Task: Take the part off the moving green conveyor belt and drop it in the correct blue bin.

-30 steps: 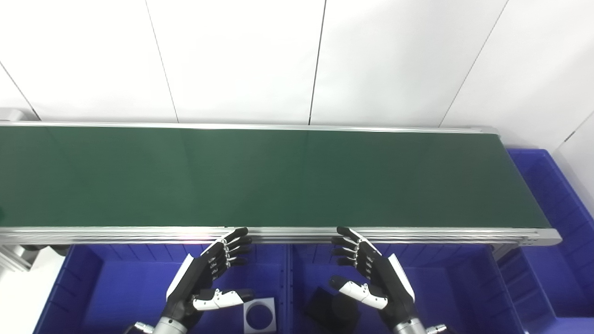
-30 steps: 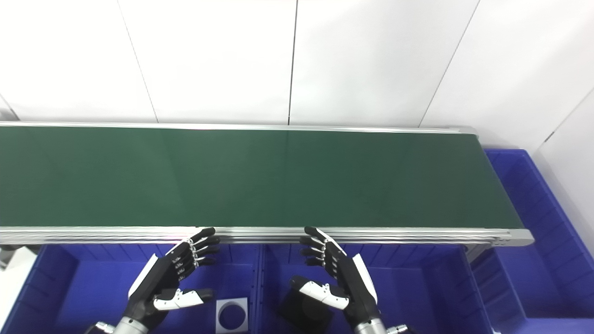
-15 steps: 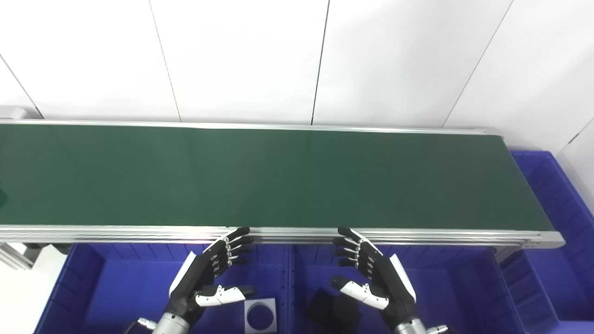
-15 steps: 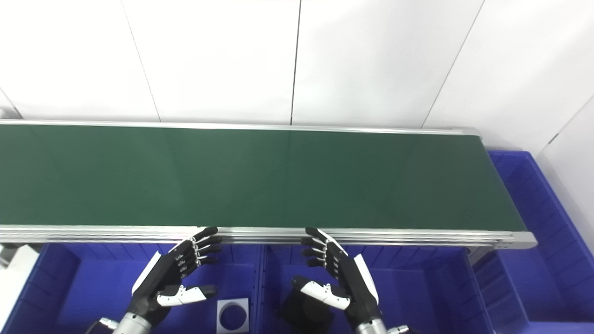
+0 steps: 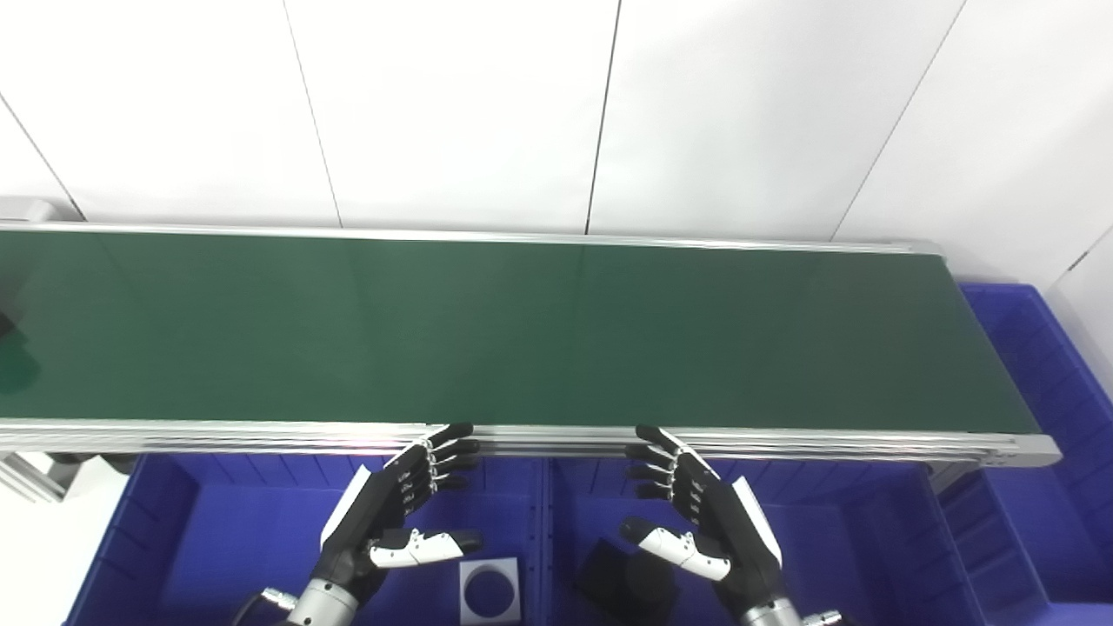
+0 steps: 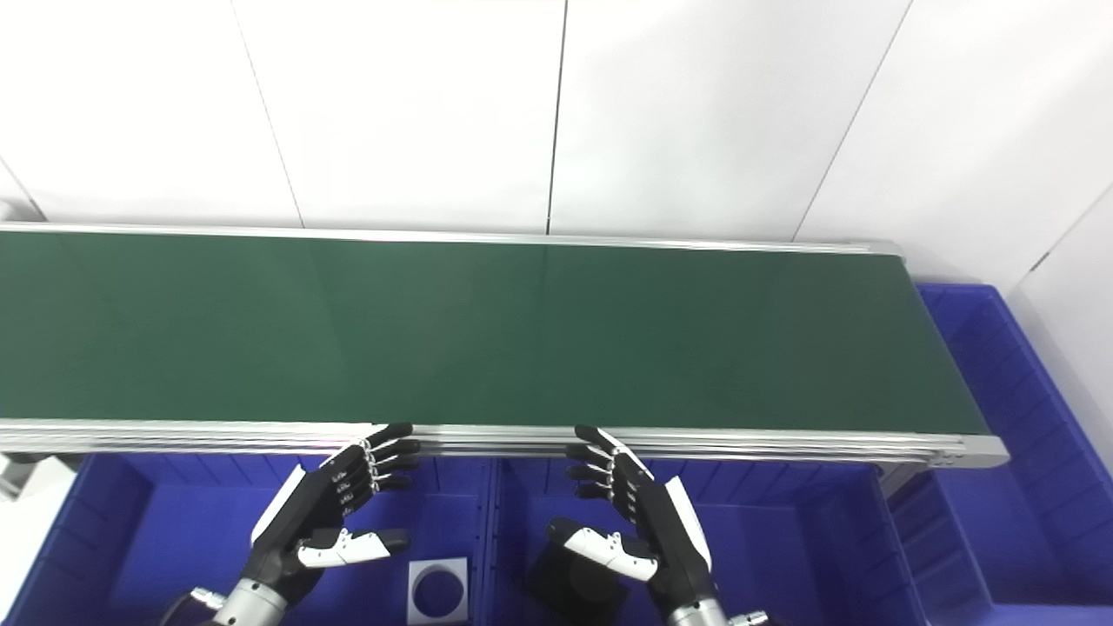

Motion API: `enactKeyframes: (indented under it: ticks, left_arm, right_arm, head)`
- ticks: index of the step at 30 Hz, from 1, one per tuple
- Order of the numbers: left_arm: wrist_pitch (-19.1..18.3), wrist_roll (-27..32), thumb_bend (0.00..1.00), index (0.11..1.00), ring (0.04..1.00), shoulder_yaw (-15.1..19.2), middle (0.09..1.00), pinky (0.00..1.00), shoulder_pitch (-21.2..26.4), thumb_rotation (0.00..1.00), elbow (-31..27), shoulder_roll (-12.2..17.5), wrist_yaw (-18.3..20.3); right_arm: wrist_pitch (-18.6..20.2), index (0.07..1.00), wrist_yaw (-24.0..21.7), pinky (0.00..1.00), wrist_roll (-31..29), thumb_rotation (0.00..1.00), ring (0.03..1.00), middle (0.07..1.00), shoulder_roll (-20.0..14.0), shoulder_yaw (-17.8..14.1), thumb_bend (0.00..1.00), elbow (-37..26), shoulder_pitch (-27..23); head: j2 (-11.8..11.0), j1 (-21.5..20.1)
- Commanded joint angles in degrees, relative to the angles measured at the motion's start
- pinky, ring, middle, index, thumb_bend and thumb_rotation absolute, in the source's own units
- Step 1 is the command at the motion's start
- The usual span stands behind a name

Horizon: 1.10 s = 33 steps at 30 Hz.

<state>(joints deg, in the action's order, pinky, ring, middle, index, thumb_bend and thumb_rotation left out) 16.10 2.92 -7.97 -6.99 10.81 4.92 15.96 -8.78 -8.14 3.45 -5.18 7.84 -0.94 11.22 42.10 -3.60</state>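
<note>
The green conveyor belt (image 5: 539, 335) runs across the view, bare over nearly its whole length. At its far left edge a dark shape (image 5: 16, 369) is just in the left eye view, too cut off to identify. My left hand (image 5: 396, 513) and right hand (image 5: 704, 522) are both open and empty. They are held palms inward over the blue bins, with their fingertips close to the belt's near rail. The two hands are apart, and neither touches anything.
The left front bin (image 5: 174, 539) holds a white square part with a round hole (image 5: 487, 591). The middle front bin (image 5: 852, 539) holds a black part (image 5: 628, 578). Another blue bin (image 5: 1061, 382) stands past the belt's right end. A white wall stands behind the belt.
The whole picture has shifted slightly, so the camera moved. The dark shape at the belt's left edge shows a little more. The hands have hardly moved.
</note>
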Motion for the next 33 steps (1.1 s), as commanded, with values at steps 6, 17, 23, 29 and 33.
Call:
enactKeyframes:
  ticks: [6, 17, 23, 29, 33]
  left_arm:
    - [1.28, 0.23, 0.94, 0.837, 0.784, 0.23, 0.809, 0.74, 1.23, 0.28, -0.89, -0.17, -0.49]
    - [1.38, -0.02, 0.94, 0.842, 0.791, 0.07, 0.818, 0.74, 1.16, 0.3, -0.85, -0.16, -0.49]
    - [1.5, -0.1, 0.94, 0.844, 0.8, -0.12, 0.826, 0.74, 1.2, 0.3, -0.57, -0.2, -0.39]
    - [2.53, -0.93, 0.94, 0.845, 0.801, -0.72, 0.822, 0.74, 1.17, 0.3, 0.6, -1.03, -0.84]
    - [2.84, -1.85, 0.95, 0.839, 0.796, -1.18, 0.817, 0.74, 1.18, 0.28, 1.78, -2.02, -1.46]
  right_arm:
    - [0.48, 0.867, 0.01, 0.71, -0.23, 0.45, 0.764, 0.806, 0.09, -0.05, 0.78, -2.45, -0.29]
    - [0.5, 0.867, -0.22, 0.71, -0.54, 0.44, 0.764, 0.807, -0.08, -0.1, 0.77, -2.25, -0.27]
    - [0.08, 0.868, -0.35, 0.71, -0.57, 0.45, 0.766, 0.809, -0.29, -0.12, 0.76, -2.01, -0.25]
    - [-1.41, 0.866, -0.87, 0.71, -1.77, 0.43, 0.769, 0.81, -0.91, -0.44, 0.74, -1.36, -0.08]
    - [-1.3, 0.878, -1.22, 0.73, -2.66, 0.35, 0.773, 0.817, -1.5, -0.49, 0.67, -2.23, 0.24]
  head:
    - [0.01, 0.1]
    - [-0.21, 0.16]
    - [-0.94, 1.64]
    - [-4.49, 10.21]
    - [-7.24, 13.79]
